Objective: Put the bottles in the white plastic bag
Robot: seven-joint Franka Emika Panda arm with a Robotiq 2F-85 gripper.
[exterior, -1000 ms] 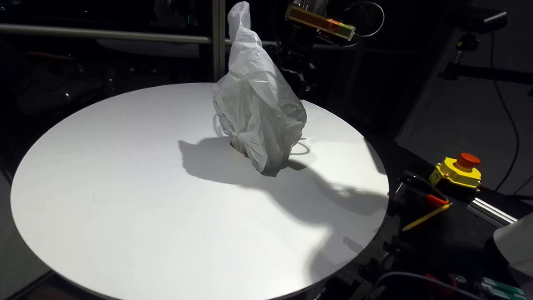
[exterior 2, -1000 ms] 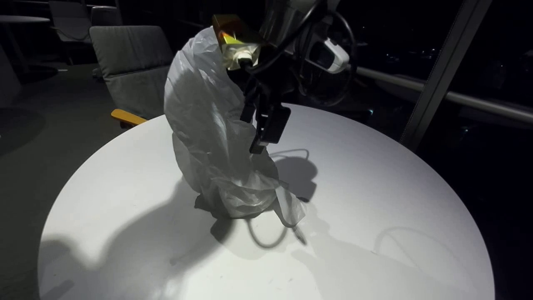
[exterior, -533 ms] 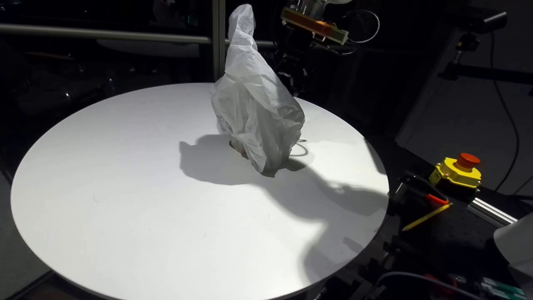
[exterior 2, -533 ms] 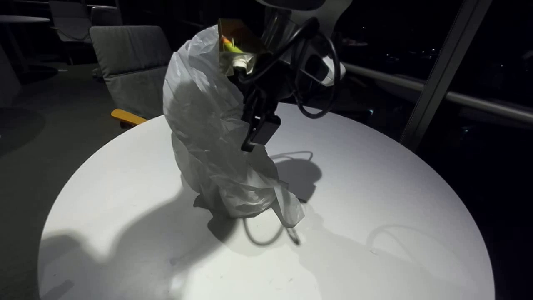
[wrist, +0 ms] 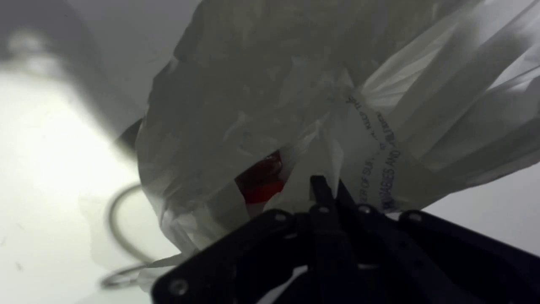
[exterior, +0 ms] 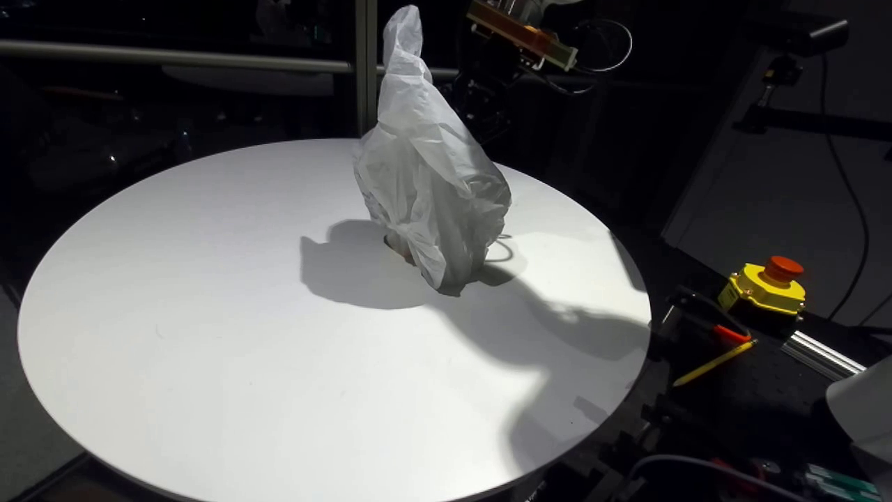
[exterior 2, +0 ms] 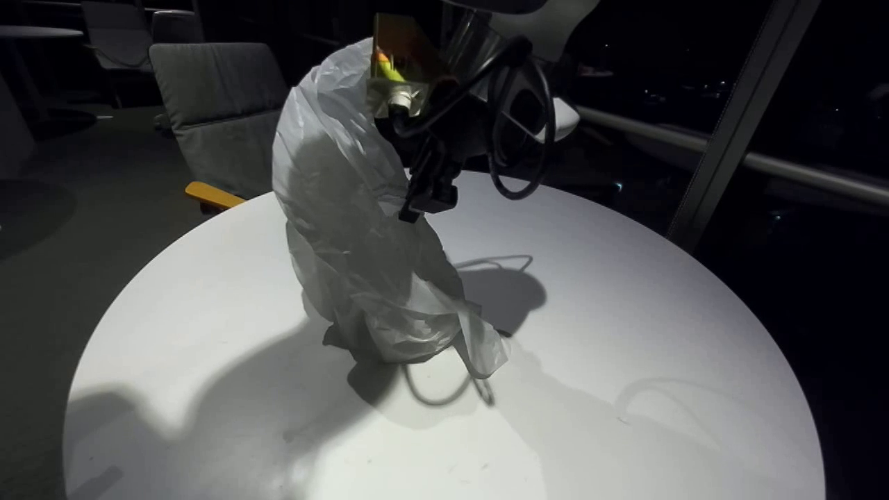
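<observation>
The white plastic bag (exterior: 428, 164) stands bunched up on the round table, its tall top peak leaning over. Through a gap in its film, the wrist view shows a dark red thing with a brighter red band, apparently part of a bottle (wrist: 262, 183); the bag hides the rest. No other bottle can be made out. My gripper (wrist: 331, 185) has its fingers together on a fold of the bag's printed film, which runs in between the tips. In an exterior view the gripper (exterior 2: 417, 208) points down against the bag's side, well above the tabletop.
A round white table (exterior: 209, 362) carries the bag; curved cable shadows lie on it. Behind it stands a grey chair (exterior 2: 219, 104) with an orange armrest. A yellow stop box (exterior: 766, 289) and a yellow pencil (exterior: 714, 362) lie on a dark bench beside the table.
The gripper's fingers have come together from wide apart, catching a fold of the bag. The hand has shifted slightly, and the bag has moved a little.
</observation>
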